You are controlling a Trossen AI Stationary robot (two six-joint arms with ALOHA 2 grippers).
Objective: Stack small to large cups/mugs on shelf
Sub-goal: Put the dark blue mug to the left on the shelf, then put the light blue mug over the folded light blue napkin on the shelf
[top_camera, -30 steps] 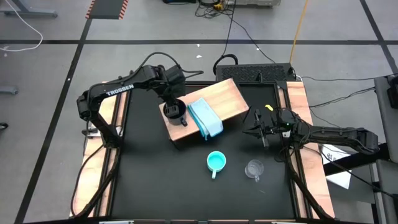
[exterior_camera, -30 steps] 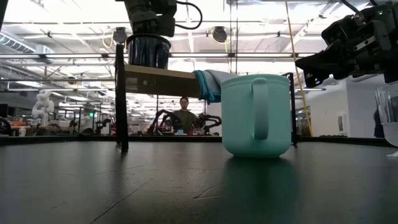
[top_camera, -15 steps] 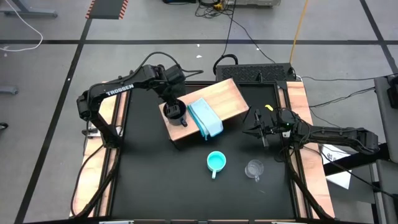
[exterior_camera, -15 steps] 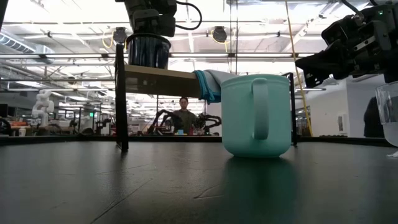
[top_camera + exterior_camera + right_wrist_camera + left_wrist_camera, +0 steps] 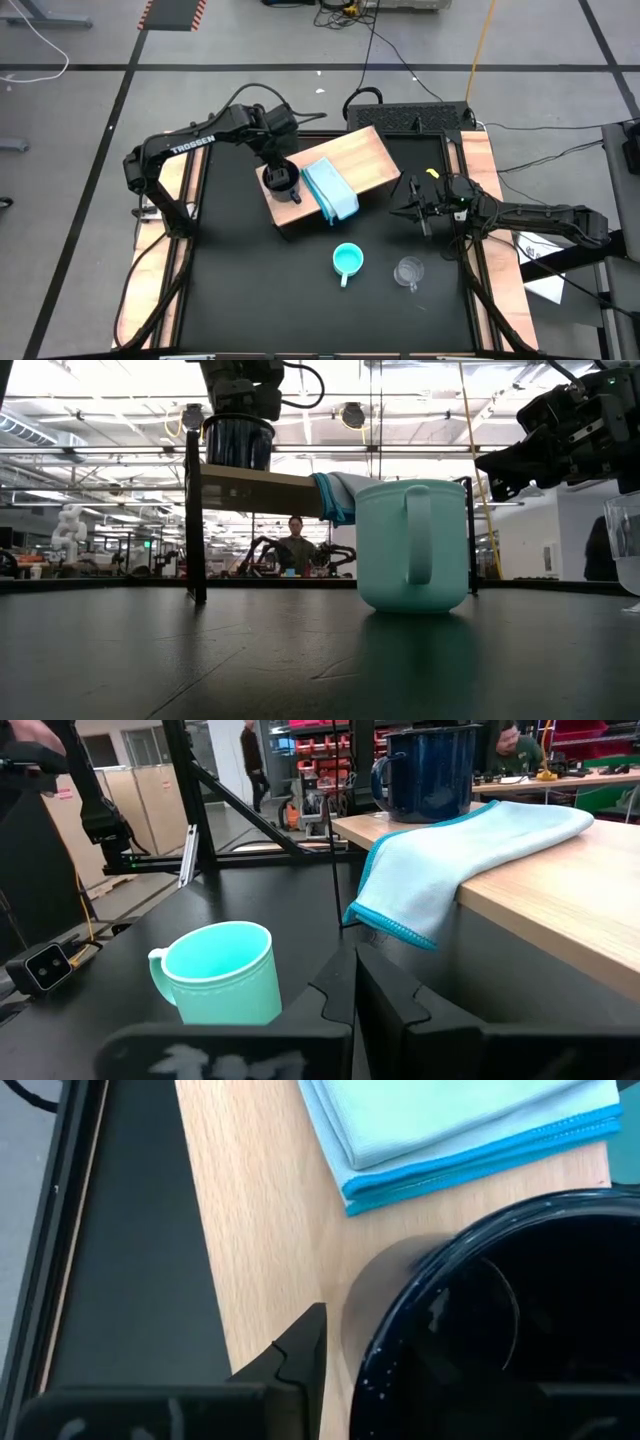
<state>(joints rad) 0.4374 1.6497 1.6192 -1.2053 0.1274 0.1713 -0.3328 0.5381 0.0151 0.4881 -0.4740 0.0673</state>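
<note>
Nothing moved since earlier | your left gripper (image 5: 280,180) is open at navy mug (image 5: 277,179) on shelf (image 5: 365,155) | right gripper (image 5: 415,212) closed, empty

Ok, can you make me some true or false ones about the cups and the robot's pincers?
1. The dark mug stands on the wooden shelf. True.
2. The turquoise cup is on the shelf too. False: it stands on the black table, in front of the shelf.
3. The blue cloth lies on the shelf beside the dark mug. True.
4. The right pincer holds the glass mug. False: it is shut on nothing and hangs in the air; the glass mug stands alone on the table.
5. The left pincer is at the dark mug. True: one finger sits just outside its rim.
</note>
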